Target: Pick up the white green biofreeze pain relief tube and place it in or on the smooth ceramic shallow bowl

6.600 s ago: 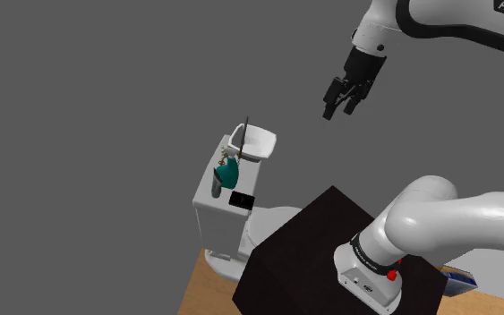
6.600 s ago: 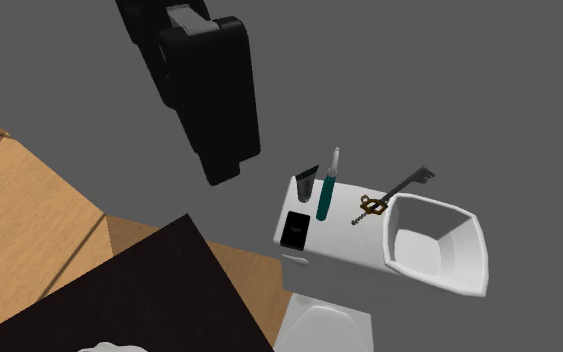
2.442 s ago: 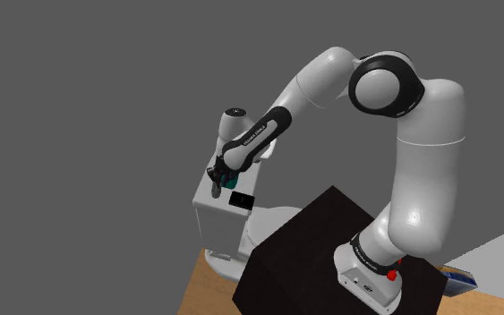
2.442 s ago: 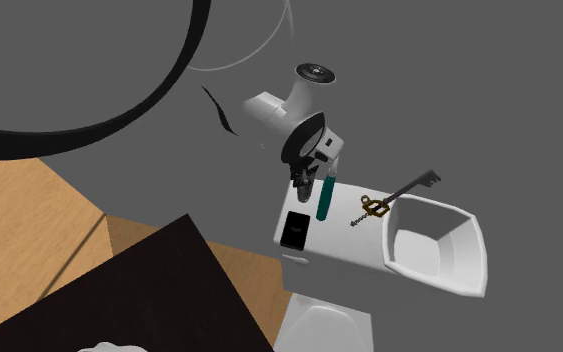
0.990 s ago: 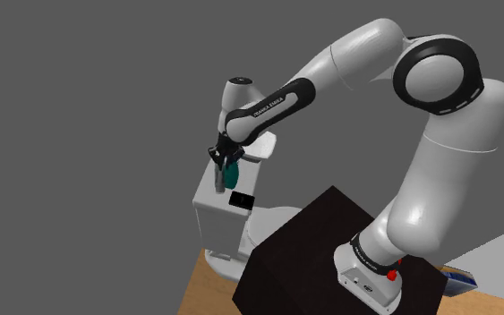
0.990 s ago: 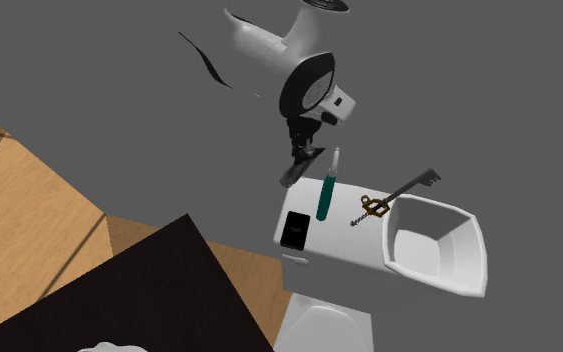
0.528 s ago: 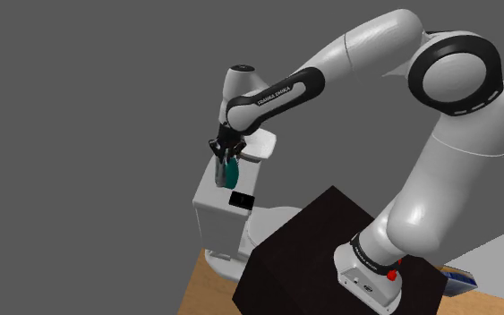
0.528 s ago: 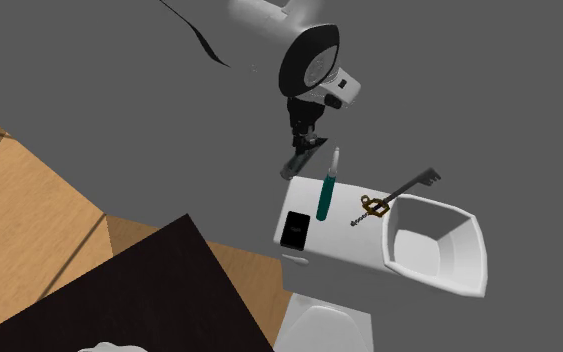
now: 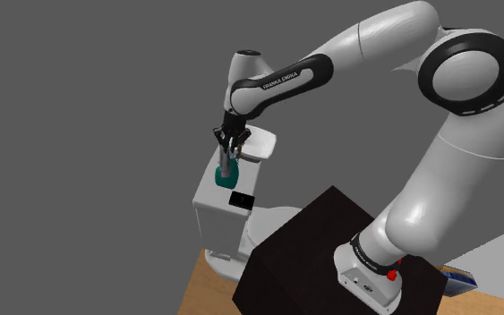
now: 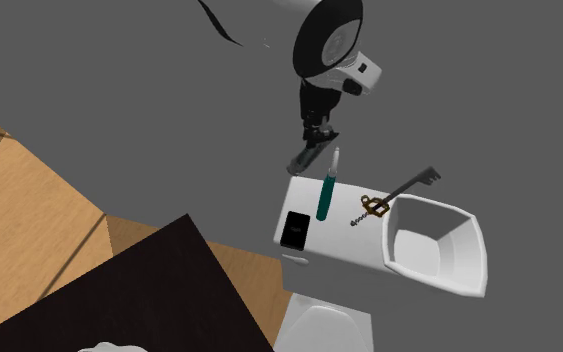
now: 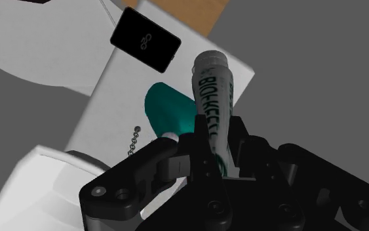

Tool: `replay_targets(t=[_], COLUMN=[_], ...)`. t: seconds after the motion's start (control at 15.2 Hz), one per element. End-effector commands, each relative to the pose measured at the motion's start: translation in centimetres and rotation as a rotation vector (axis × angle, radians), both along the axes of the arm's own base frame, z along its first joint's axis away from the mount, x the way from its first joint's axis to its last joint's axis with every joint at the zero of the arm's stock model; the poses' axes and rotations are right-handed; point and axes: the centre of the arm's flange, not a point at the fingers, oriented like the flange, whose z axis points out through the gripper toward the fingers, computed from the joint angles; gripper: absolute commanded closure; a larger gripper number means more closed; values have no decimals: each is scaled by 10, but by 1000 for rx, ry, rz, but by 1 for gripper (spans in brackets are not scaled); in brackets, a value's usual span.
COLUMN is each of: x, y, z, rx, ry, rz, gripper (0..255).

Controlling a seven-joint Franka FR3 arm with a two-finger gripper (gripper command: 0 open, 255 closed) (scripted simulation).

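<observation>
In the second exterior view, a wooden floor (image 10: 29, 200) takes up the left side, with the black stand (image 10: 139, 300) at the lower left. Next comes a white toilet tank (image 10: 339, 245), whose flat lid carries the things. A black card (image 10: 295, 229) lies at the lid's left end. Above that end hangs the claw (image 10: 314, 140), clenched on the tube (image 10: 304, 158). The tube slants down from the claw and is raised clear of the lid. Just right of it, a teal item (image 10: 324, 195) with a pale tip stands upright on the lid. Further right are a brass-coloured corkscrew (image 10: 369, 207) and a long dark key (image 10: 414, 183), close beside each other. At the right end stands the white bowl (image 10: 469, 250), well apart from the tube.

In the wrist view, the two black fingers (image 11: 199, 154) clasp the tube between them. It is pale grey with green lettering, and the teal item stands beneath it on the lid. In the shoulder view, the white arm (image 9: 366, 40) reaches down to the tank with the tube hanging under the claw.
</observation>
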Motion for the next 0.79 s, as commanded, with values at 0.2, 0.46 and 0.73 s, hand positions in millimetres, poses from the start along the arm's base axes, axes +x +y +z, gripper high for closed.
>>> replay_targets(t=[0.2, 0.46, 0.73], x=[23, 43, 62], y=[-60, -109, -157], z=[11, 18, 26], rx=[0, 0, 0], ry=[0, 0, 0], rz=[1, 1, 1], gripper=[255, 255, 255])
